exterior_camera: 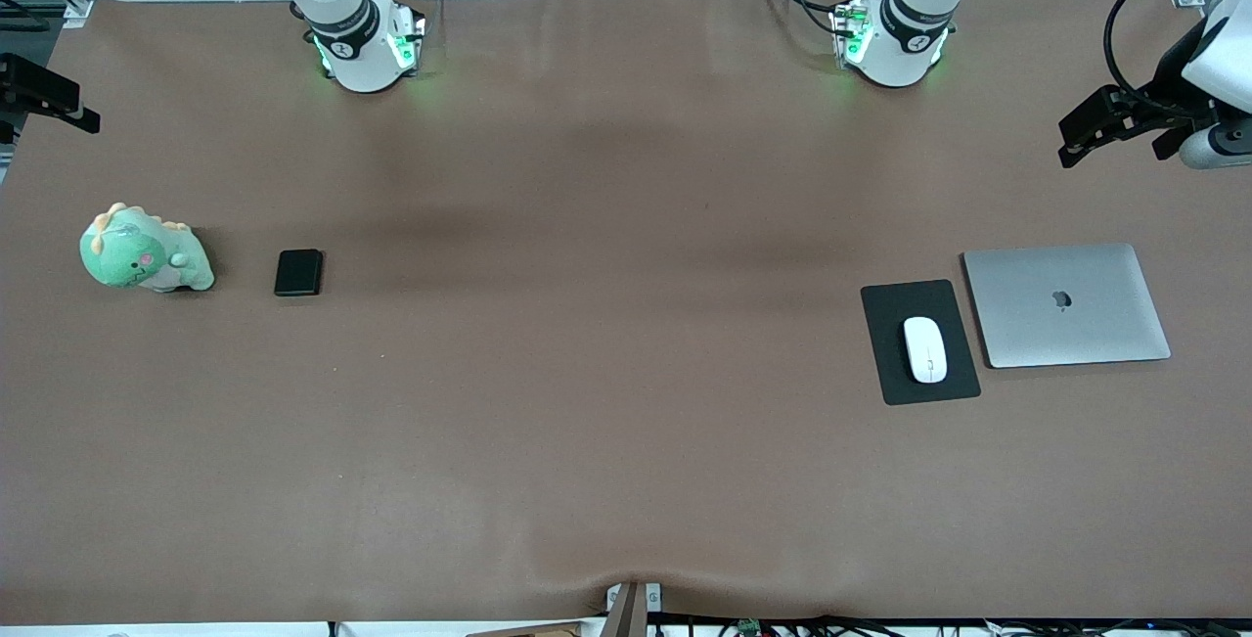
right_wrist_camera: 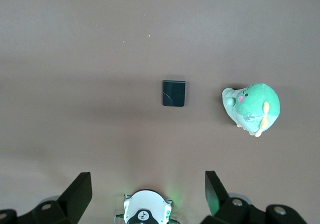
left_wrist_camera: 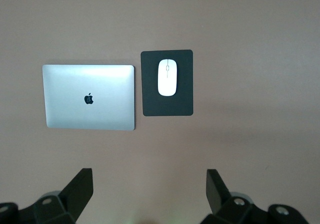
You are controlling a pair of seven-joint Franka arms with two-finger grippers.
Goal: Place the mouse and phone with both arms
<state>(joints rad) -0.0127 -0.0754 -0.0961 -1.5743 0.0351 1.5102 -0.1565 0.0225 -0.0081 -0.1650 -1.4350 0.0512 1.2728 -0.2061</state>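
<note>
The white mouse [exterior_camera: 924,349] lies on a black mouse pad [exterior_camera: 890,324] toward the left arm's end of the table; it also shows in the left wrist view [left_wrist_camera: 167,77]. The black phone [exterior_camera: 298,272] lies flat on the brown table toward the right arm's end and shows in the right wrist view [right_wrist_camera: 173,93]. My left gripper [left_wrist_camera: 149,173] is open and empty, high over the table, well apart from the mouse. My right gripper [right_wrist_camera: 147,174] is open and empty, high over the table, in front of its own base [right_wrist_camera: 146,211]. Both grippers show in the front view.
A closed silver laptop [exterior_camera: 1066,304] lies beside the mouse pad. A green dinosaur plush [exterior_camera: 142,250] sits beside the phone. My left gripper is over the left arm's end of the table, and my right gripper over the right arm's end.
</note>
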